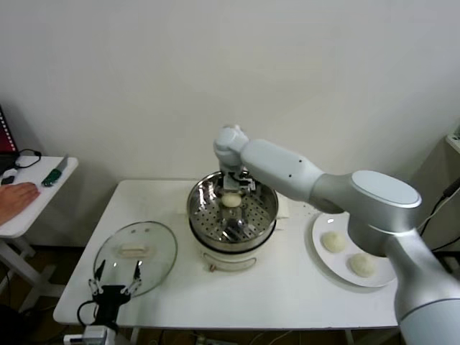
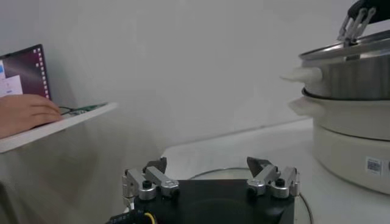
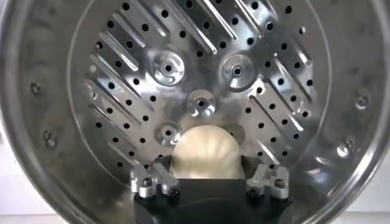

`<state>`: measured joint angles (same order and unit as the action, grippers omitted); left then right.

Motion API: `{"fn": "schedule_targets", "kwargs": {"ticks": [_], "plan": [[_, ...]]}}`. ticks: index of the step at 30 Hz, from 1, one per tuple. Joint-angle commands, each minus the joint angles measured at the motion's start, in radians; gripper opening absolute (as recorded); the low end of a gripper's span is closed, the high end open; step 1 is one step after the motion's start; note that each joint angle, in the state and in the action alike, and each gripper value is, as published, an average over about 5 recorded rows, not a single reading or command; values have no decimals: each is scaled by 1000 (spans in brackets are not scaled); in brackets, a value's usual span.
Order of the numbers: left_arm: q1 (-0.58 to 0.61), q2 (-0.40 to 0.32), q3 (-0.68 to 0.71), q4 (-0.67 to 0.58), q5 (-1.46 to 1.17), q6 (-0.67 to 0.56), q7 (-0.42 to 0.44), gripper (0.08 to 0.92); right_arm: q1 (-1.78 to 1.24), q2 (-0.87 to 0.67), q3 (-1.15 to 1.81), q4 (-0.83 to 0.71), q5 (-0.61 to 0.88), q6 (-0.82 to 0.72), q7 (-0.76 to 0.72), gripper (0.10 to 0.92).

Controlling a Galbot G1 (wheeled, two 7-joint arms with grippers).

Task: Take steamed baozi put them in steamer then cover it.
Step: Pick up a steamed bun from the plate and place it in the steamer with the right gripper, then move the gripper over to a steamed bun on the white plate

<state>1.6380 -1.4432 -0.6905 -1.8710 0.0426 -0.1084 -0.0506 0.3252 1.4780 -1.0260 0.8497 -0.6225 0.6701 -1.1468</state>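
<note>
The steamer (image 1: 232, 215) is seen at the middle of the white table (image 1: 287, 287), its shiny perforated basket set on a white pot base with side handles. The right gripper (image 1: 231, 192) is held over the far part of the basket, and one baozi (image 1: 231, 200) is seen just under it, between its fingers. In the right wrist view that bun (image 3: 206, 152) is shown lying low against the perforated floor of the basket (image 3: 73, 91), with the fingertips (image 3: 146, 182) standing apart on either side of it; whether they touch the dough cannot be told. No other bun is seen inside the basket.

A flat white plate (image 1: 320, 248) lies to the right of the steamer, partly hidden by the right arm. Two buns are seen on it: the nearer-to-steamer bun (image 1: 333, 241) and the outer bun (image 1: 361, 265), apart from each other.

The cover (image 1: 136, 249), a clear glass lid with a white oblong handle, lies flat on the table to the left of the steamer, well apart from it. The left gripper (image 1: 115, 277) is held at the near edge of the lid with its fingers spread wide and nothing between them.

A person's hand (image 1: 18, 195) rests on a side table (image 1: 36, 205) at the far left.
</note>
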Motion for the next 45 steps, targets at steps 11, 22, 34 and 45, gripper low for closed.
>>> {"fn": "schedule_targets", "kwargs": {"ticks": [11,22,34,45], "plan": [[2,10,8,2,1,5,-3,823,113,-97,21,113,142,-26,-30,823],[11,8,22,-26,3,14,-1,823,481,-482,-429,314,821,-501,111,823],[2,0,38,-35,15,21,1,823,428,-835,-580,451,1129,-932,71,823],[18,-1,22,-44,17,24,2,823,25,-856,-325,319,914,-922,65,823]]}}
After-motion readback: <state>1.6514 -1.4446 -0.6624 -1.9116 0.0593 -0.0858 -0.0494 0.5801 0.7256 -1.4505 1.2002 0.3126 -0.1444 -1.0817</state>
